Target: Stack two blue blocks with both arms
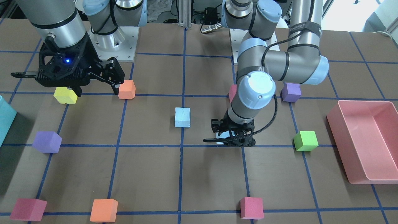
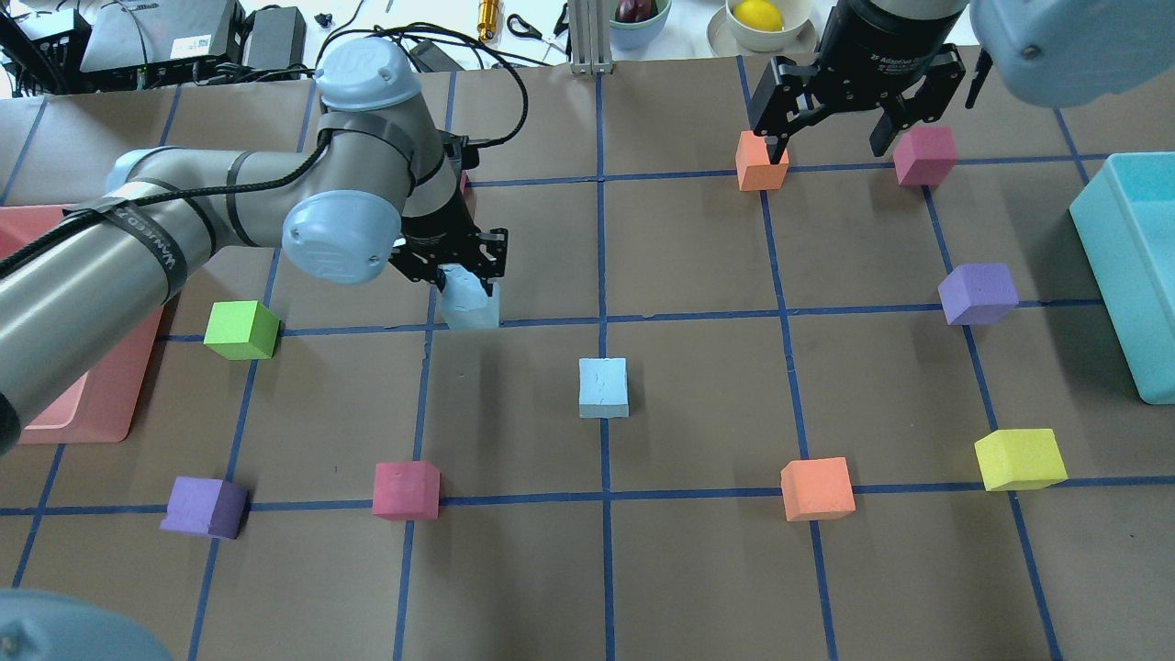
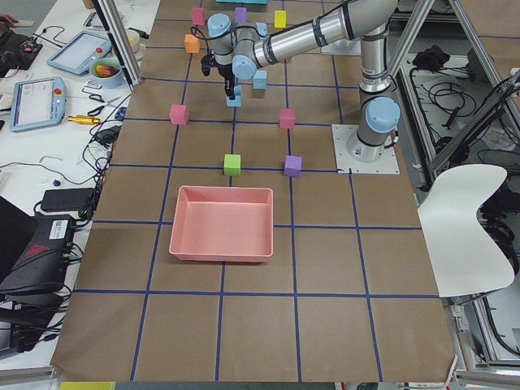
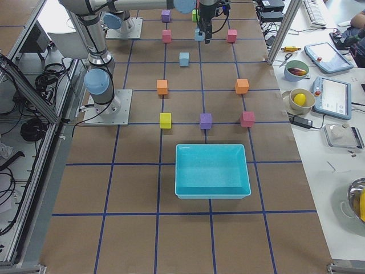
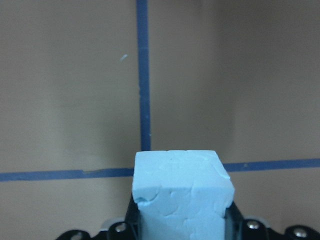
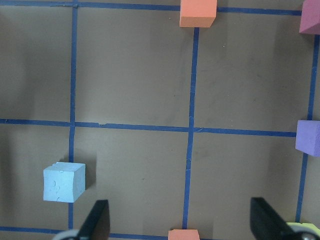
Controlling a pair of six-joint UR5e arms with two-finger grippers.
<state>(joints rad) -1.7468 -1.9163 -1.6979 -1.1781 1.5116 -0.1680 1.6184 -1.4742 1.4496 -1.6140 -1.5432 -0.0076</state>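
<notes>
My left gripper is shut on a pale blue block, left of the table's middle. The left wrist view shows this block clamped between the jaws, apparently a little above the brown table. The front view hides most of it behind that gripper. The second blue block rests alone at the table's centre, to the right of the held one, and shows in the front view and right wrist view. My right gripper is open and empty, high over the far right, between an orange cube and a red cube.
Coloured cubes ring the centre: green, purple, red, orange, yellow, purple. A pink bin lies at the left edge and a teal bin at the right edge.
</notes>
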